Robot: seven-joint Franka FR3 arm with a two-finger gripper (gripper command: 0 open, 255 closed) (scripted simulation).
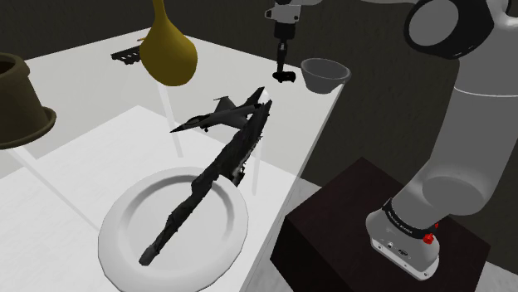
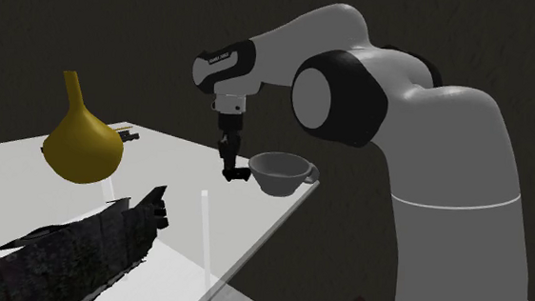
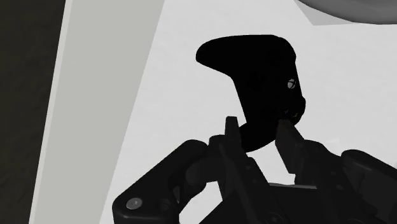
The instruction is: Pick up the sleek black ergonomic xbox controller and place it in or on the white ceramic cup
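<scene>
The gripper [image 3: 259, 132] had its two fingers drawn in close on the lower end of the black controller [image 3: 251, 73], clasping it from both sides. It hung at the far end of the white table [image 1: 224, 58], just left of the pale grey cup [image 1: 324, 75] in the shoulder view.

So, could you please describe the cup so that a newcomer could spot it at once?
Take the white table and follow it to the corner nearest the arm. There sits a pale grey cup, beside the black controller clasped in the fingers. Unlike the yellow long-necked vase and the dark pot, it is low, wide-mouthed, with a side handle.
</scene>
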